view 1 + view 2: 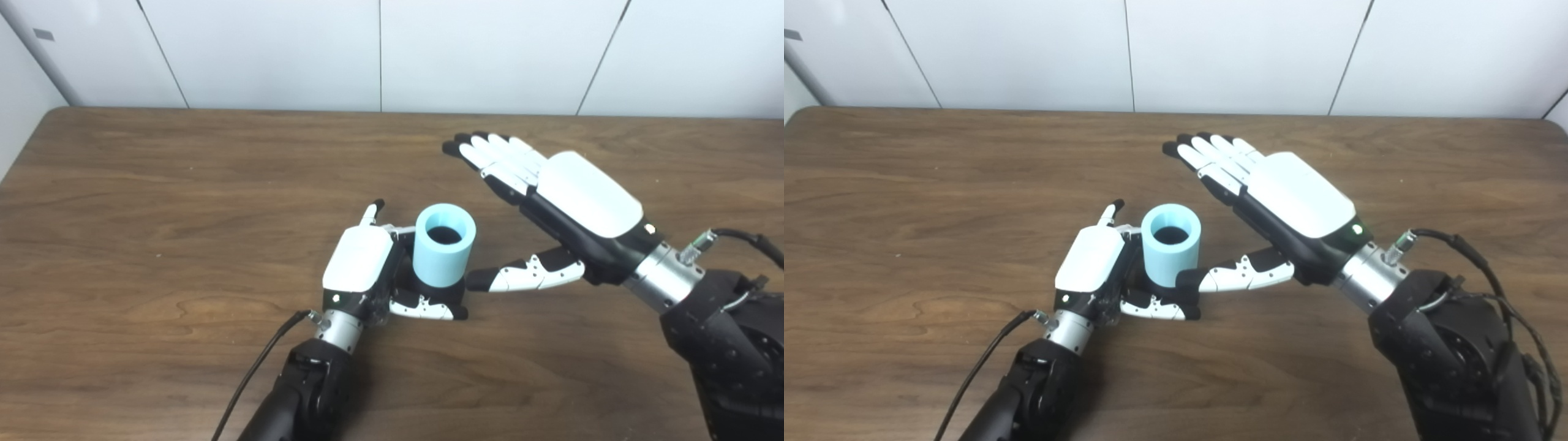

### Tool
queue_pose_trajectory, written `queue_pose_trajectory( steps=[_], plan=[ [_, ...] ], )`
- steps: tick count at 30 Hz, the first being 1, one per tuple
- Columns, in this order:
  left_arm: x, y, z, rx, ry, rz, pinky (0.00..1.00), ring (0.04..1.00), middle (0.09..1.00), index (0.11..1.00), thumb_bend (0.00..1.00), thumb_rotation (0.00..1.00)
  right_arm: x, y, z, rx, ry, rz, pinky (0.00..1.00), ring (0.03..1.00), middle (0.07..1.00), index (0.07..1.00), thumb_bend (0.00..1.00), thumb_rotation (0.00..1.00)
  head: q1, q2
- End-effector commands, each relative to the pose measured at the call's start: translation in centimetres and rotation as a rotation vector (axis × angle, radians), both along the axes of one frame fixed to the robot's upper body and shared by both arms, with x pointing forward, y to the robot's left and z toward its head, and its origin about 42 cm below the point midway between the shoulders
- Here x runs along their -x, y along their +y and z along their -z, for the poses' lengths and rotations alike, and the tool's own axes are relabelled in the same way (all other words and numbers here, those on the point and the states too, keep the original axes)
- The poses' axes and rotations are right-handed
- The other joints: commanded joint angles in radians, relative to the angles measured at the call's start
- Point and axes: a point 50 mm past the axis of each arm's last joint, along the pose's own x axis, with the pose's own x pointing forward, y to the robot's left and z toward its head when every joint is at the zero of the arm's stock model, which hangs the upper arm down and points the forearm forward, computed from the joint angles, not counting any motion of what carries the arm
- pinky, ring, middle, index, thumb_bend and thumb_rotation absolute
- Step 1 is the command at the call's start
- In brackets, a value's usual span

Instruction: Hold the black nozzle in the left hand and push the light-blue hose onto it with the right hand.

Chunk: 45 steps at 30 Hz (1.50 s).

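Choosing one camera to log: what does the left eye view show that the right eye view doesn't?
Only the left eye view: the side wall at the table's far left corner. Only the right eye view: the table's rounded far right corner and more cabling on the right arm. Both: the left hand gripping the black nozzle under the upright light-blue hose, and the right hand open beside it.

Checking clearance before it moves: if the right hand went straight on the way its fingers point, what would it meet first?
Nothing, it seems: the right hand points up-left past the light-blue hose, over bare table. Depth is unclear.
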Motion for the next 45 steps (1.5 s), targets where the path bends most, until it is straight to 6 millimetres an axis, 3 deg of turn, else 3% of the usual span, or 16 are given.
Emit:
queue_pose_trajectory(
  steps=[1, 5, 6, 7, 8, 11, 17, 23, 32, 40, 45],
  plan=[
    [0.4, 0.6, 1.3, -0.041, 0.053, -0.010, 1.00, 0.618, 0.507, 0.468, 0.52, 0.00, 0.0, -0.3, -0.7, -0.029, -0.038, 0.011, 0.98, 1.000, 1.000, 0.982, 0.56, 0.90, -0.001, 0.002],
    [0.3, 0.9, 1.0, -0.067, 0.058, -0.013, 1.00, 0.622, 0.472, 0.513, 0.52, 0.00, 0.1, -0.4, -0.2, -0.044, -0.031, 0.025, 0.96, 1.000, 1.000, 0.979, 0.54, 0.88, 0.001, 0.000],
    [0.2, 0.9, 0.9, -0.083, 0.056, -0.011, 0.99, 0.641, 0.549, 0.579, 0.73, 0.05, 0.1, -0.5, -0.1, -0.048, -0.029, 0.029, 0.96, 1.000, 1.000, 0.981, 0.53, 0.88, 0.001, 0.000],
    [0.1, 0.9, 0.8, -0.100, 0.053, -0.008, 1.00, 0.663, 0.602, 0.628, 0.85, 0.09, 0.1, -0.5, 0.0, -0.052, -0.026, 0.033, 0.96, 1.000, 1.000, 0.982, 0.53, 0.87, 0.001, -0.001],
    [0.0, 1.0, 0.6, -0.115, 0.049, -0.005, 1.00, 0.701, 0.660, 0.677, 0.93, 0.14, 0.0, -0.6, 0.1, -0.055, -0.023, 0.036, 0.96, 1.000, 1.000, 0.985, 0.53, 0.88, 0.001, -0.001],
    [-0.3, 1.1, 0.1, -0.146, 0.031, 0.006, 1.00, 0.794, 0.780, 0.770, 0.99, 0.20, -0.1, -0.5, 0.4, -0.059, -0.015, 0.040, 0.95, 1.000, 1.000, 0.993, 0.54, 0.89, 0.003, -0.003],
    [-1.1, 1.6, -1.1, -0.186, -0.025, 0.015, 1.00, 0.934, 0.922, 0.909, 1.00, 0.30, 0.0, -0.5, 0.7, -0.039, -0.018, 0.051, 0.95, 1.000, 1.000, 0.986, 0.56, 0.90, 0.003, -0.006],
    [-2.0, 2.7, -2.4, -0.165, -0.047, 0.028, 1.00, 0.999, 0.998, 0.997, 1.00, 0.34, 0.0, -0.5, 0.9, -0.026, -0.021, 0.053, 0.98, 1.000, 1.000, 0.989, 0.56, 0.91, 0.007, -0.007],
    [-2.8, 5.1, -3.9, -0.152, -0.078, 0.014, 1.00, 1.000, 1.000, 1.000, 1.00, 0.40, 0.1, -0.8, 1.1, -0.030, -0.020, 0.062, 0.98, 1.000, 1.000, 0.990, 0.56, 0.91, 0.006, -0.008],
    [-3.1, 8.6, -6.0, -0.142, -0.091, 0.046, 1.00, 0.996, 1.000, 1.000, 1.00, 0.40, -0.1, -1.2, 1.3, -0.030, -0.029, 0.078, 0.95, 1.000, 0.997, 0.977, 0.53, 0.87, 0.011, -0.010],
    [-3.1, 9.9, -6.7, -0.118, -0.086, 0.014, 0.82, 0.843, 0.878, 0.970, 1.00, 0.34, -0.1, -1.3, 1.4, -0.028, -0.024, 0.078, 0.96, 1.000, 1.000, 0.985, 0.53, 0.87, 0.010, -0.011]
  ],
)
